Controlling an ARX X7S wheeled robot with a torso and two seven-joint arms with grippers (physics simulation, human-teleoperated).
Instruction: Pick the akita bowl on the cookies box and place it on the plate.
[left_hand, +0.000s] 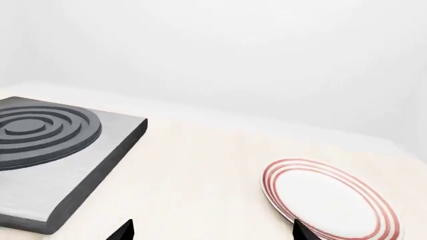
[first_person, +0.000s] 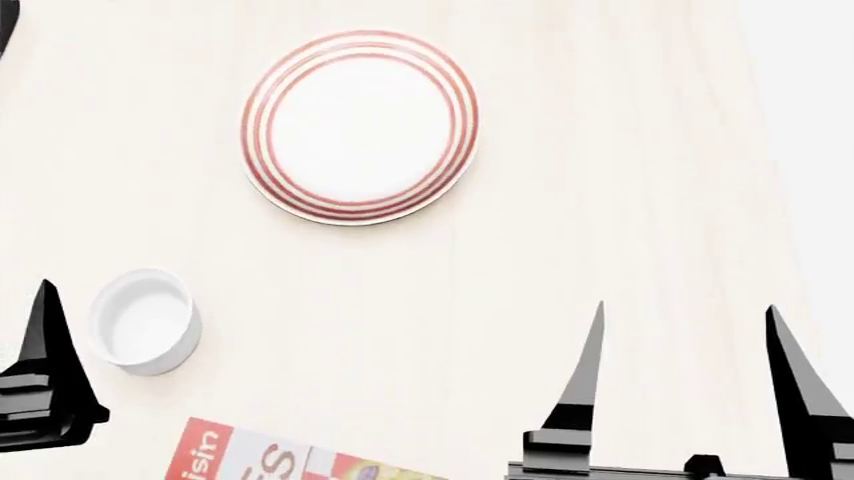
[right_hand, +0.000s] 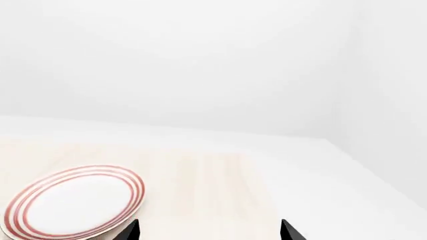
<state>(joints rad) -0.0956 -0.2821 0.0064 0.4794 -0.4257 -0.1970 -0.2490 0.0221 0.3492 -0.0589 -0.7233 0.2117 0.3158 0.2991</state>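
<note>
The akita bowl is out of view in all three views. Only a corner of the red-and-white cookies box (first_person: 267, 458) shows, at the bottom edge of the head view, with nothing visible on that corner. The plate (first_person: 359, 124), white with red rings, lies empty on the pale table; it also shows as the plate (left_hand: 330, 200) and the plate (right_hand: 75, 202). My left gripper (left_hand: 213, 233) is open over bare table beside the plate; one of its fingers (first_person: 48, 345) shows in the head view. My right gripper (first_person: 686, 316) (right_hand: 210, 230) is open and empty, on the near side of the plate.
A small plain white cup (first_person: 144, 321) stands between the left finger and the box. A grey stove burner slab (left_hand: 47, 150) with dark rings sits beyond the left gripper. The table ends at a white wall (right_hand: 200, 75) and at its right edge (first_person: 801, 200).
</note>
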